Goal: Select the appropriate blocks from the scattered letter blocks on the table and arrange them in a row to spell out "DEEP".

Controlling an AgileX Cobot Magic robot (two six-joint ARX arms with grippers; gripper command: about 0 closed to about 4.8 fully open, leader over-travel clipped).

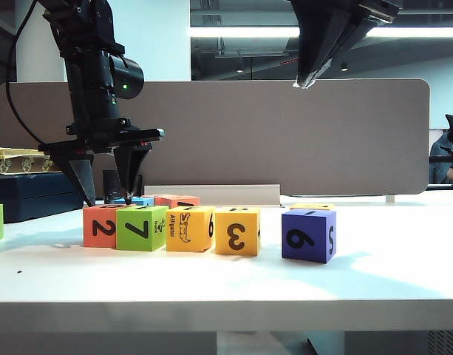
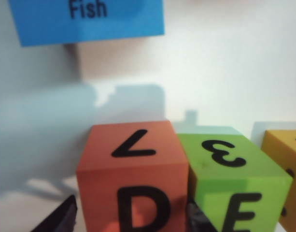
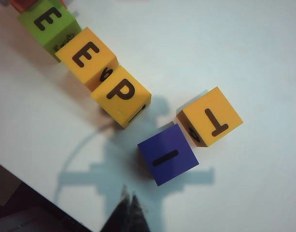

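Exterior view: you see the row of four blocks near the front of the table [image 1: 211, 296]; from nine o'clock toward three o'clock stand the red-orange block [image 1: 102, 225], the green block [image 1: 142, 228], the alligator block [image 1: 189, 228] and the yellow-orange "3" block [image 1: 237, 231], the first two touching, with only slight gaps between the rest, because a word must read as one line. The purple block [image 1: 308, 235] stands apart at three o'clock of the row, being no part of the word. Your left gripper [image 1: 106, 191] hangs over the red-orange block, fingers apart and straddling it, tips about level with its top. Your right gripper [image 1: 309, 80] waits high at one o'clock, clear of the row.

Left wrist view: the red-orange block [image 2: 133, 179] shows "D" and the green block [image 2: 234, 179] shows "E"; a dark fingertip sits at each side of the "D" block, the jaws spread a little wider than the block, so it seems released or being squared, not clamped. A blue block [image 2: 87, 19] marked "Fish" lies well beyond.

Right wrist view: the tops read "E", "E", "P" in line; the purple block [image 3: 168, 154] and a yellow "T" block [image 3: 209, 117] touch at a corner, apart from the row. The right gripper [image 3: 130, 212] has its fingers together, holding nothing; the word looks complete.
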